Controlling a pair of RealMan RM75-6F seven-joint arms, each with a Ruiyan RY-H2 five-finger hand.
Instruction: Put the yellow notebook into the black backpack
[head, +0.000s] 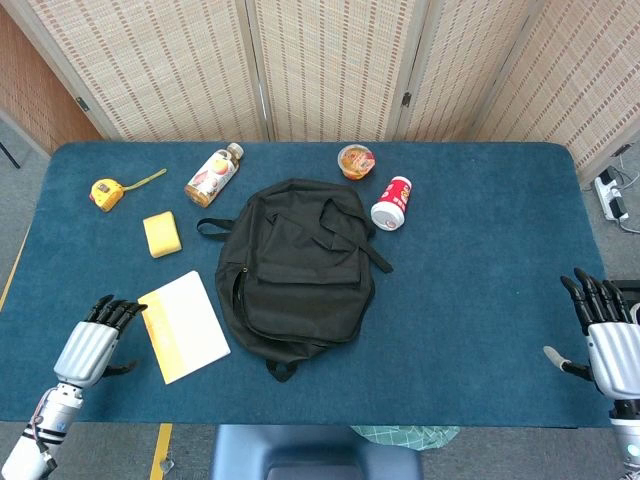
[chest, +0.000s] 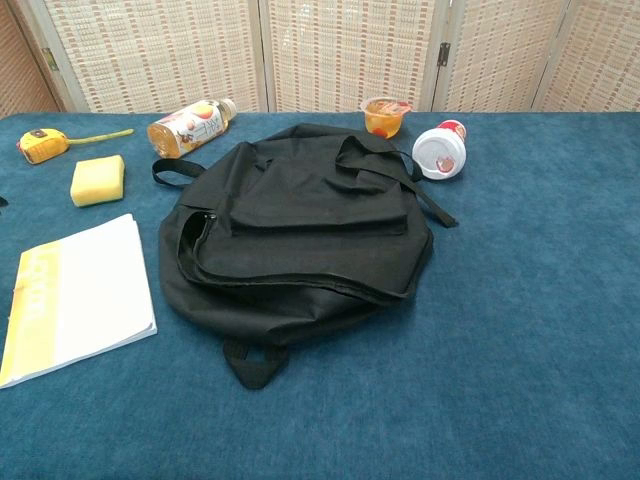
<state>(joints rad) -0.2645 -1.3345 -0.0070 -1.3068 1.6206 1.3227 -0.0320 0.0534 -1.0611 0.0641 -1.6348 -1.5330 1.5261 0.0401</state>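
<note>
Yellow notebook (head: 184, 326) lies flat just left of my black backpack (head: 296, 273), sponge (head: 162, 233) behind it. My left hand (head: 93, 345) hovers beside the notebook, fingers spread; right hand (head: 610, 335) likewise spread, well apart.

Left hand (head: 92, 345) beside yellow notebook (head: 184, 326)

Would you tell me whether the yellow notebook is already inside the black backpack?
Not yet: the yellow notebook lies flat on the blue table beside the black backpack, closed, with the left hand near it.
</note>
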